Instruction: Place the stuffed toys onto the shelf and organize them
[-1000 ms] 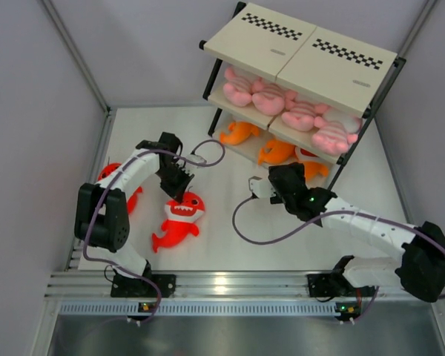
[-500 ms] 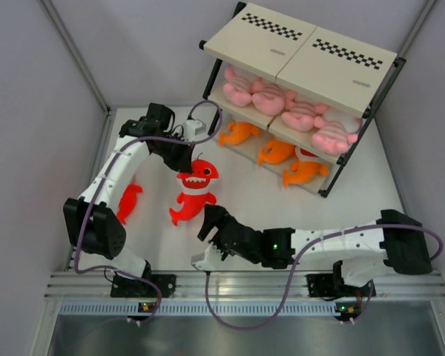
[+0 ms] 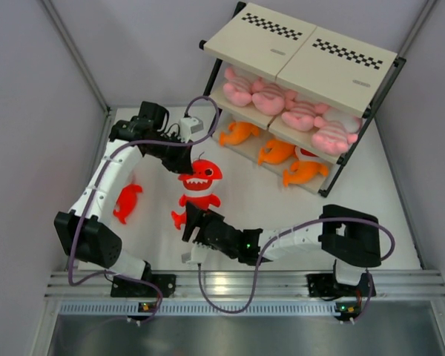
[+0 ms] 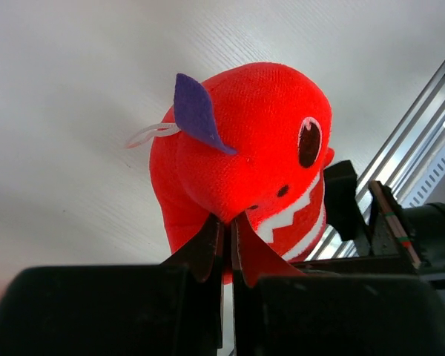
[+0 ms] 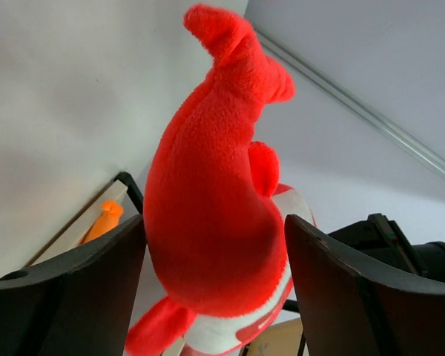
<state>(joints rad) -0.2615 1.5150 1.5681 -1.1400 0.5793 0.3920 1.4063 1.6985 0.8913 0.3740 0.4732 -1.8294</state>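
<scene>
**Left End Effector Pinched Shut, Right One Spread Wide**

The left arm rose from its base and stretched forward along the left side, with its wrist bent back toward the middle. The left end effector [image 3: 187, 159] pointed down. Its fingers [image 4: 208, 245] were drawn nearly together on a fold of the red shark [image 3: 202, 172]. The right arm lay low, folded hard at the elbow, with its forearm swung across toward the left arm's side. The right end effector [image 3: 190, 220] was spread wide, its fingers [image 5: 74, 274] flanking the same plush. They appeared to stand clear of it, though the wrist view left that uncertain.
</scene>
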